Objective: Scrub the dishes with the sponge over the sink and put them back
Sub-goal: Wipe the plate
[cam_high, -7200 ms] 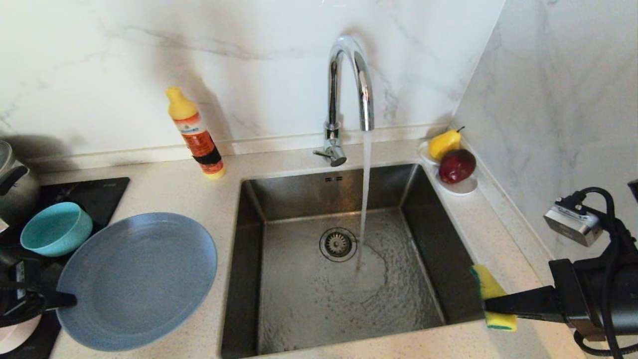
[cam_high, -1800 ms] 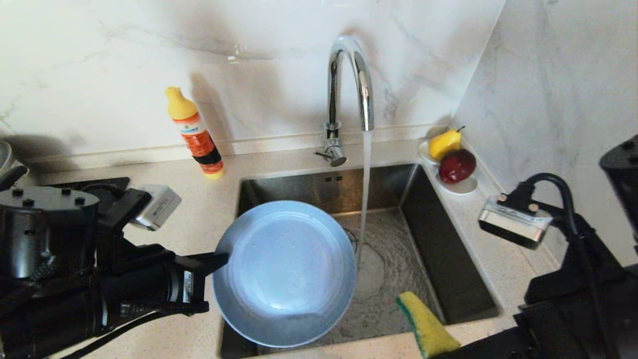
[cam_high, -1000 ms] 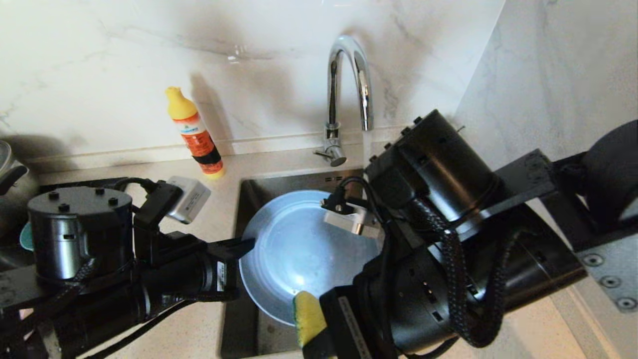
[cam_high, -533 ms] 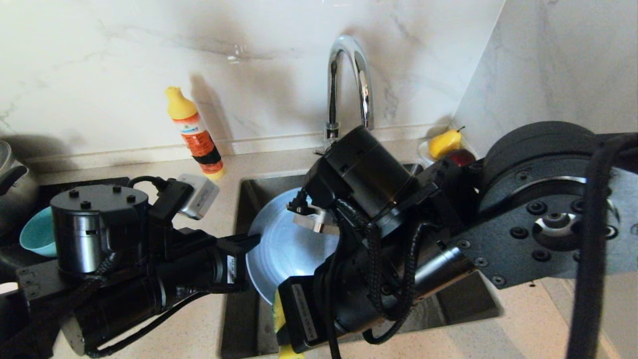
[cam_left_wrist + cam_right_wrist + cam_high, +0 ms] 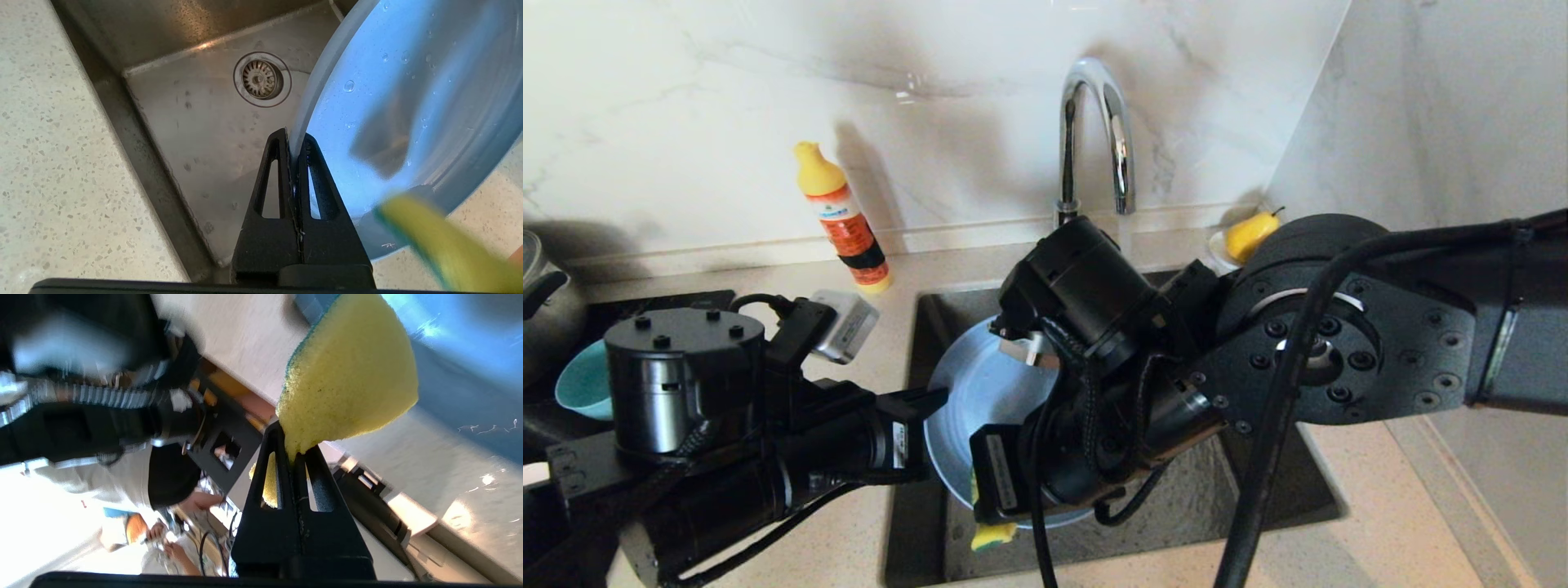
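My left gripper [image 5: 935, 398] is shut on the rim of the blue-grey plate [image 5: 980, 392], which it holds tilted on edge above the sink [image 5: 1201, 498]. The left wrist view shows the wet plate [image 5: 408, 81] pinched in the gripper [image 5: 293, 141], with the drain strainer [image 5: 261, 79] below. My right gripper [image 5: 292, 447] is shut on the yellow sponge [image 5: 351, 375], which lies against the plate [image 5: 470, 355] at its lower edge. In the head view my right arm hides that gripper, and only one end of the sponge [image 5: 992, 535] shows. The teal bowl [image 5: 580, 392] stands at the far left.
A chrome tap [image 5: 1094, 122] arches over the back of the sink. An orange detergent bottle [image 5: 841, 220] stands on the counter behind it to the left. A pear [image 5: 1250, 233] lies on a small dish at the back right, and a steel pot [image 5: 543, 302] is at the left edge.
My right arm has swung in from the right across the sink, carrying the sponge down to the plate's lower edge. My left arm has held the tilted plate nearly still.
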